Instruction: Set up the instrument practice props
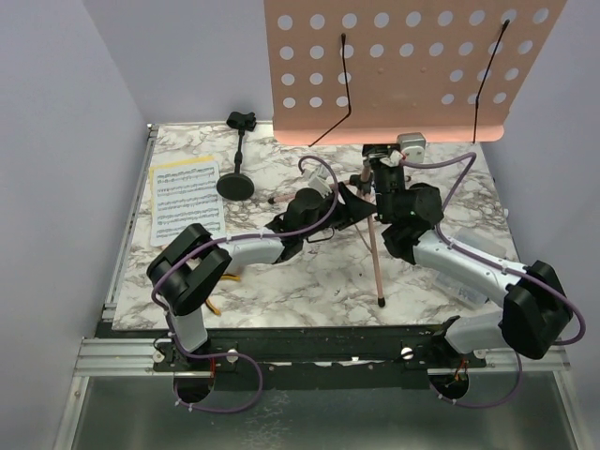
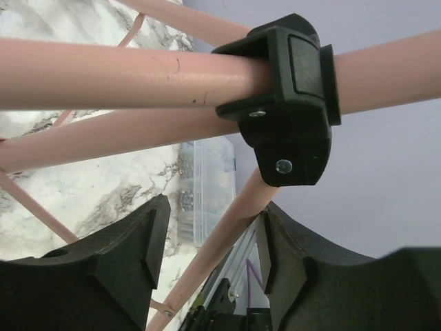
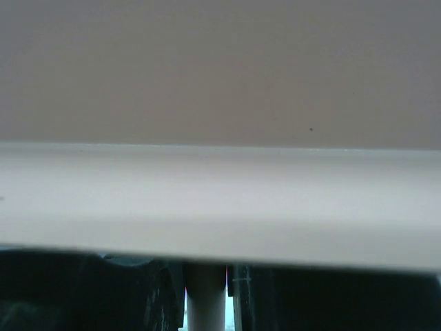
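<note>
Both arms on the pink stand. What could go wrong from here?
1. Left claw sits open around one thin tripod leg; closing or pulling off-axis could bend it or strain the black collar.
2. The desk rides high on the pole, which seems gripped only by the right claw; a slip could topple it.
3. Mic stand and sheet music lie near the left arm; a swinging leg could knock them.
</note>
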Controlling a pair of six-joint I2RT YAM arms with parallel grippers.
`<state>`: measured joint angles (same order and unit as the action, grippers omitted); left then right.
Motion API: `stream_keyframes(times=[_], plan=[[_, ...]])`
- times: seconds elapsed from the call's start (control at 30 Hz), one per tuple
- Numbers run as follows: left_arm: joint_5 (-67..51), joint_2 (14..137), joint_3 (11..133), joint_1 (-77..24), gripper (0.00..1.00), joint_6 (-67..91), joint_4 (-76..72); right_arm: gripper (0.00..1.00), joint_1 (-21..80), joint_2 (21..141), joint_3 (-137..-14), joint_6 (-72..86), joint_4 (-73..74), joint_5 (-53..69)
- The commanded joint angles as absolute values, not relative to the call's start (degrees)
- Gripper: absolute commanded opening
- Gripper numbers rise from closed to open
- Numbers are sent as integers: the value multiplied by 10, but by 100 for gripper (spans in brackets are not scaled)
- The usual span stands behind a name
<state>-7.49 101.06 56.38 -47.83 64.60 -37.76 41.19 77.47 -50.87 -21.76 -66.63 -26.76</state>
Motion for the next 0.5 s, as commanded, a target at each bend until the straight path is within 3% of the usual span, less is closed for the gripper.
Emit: stream_keyframes(times=[0.0, 0.1, 0.23, 0.47], plan=[[-80, 1039, 521, -435, 54, 615, -355, 0, 417, 746, -605, -235, -775, -267], [-114, 1036, 501, -409, 49, 593, -328, 0, 417, 750, -632, -250, -770, -280], [-134, 1014, 478, -380, 49, 560, -282, 0, 417, 758, -623, -267, -783, -303], [-194, 947, 461, -352, 55, 486, -222, 0, 417, 798, -597, -302, -804, -352]])
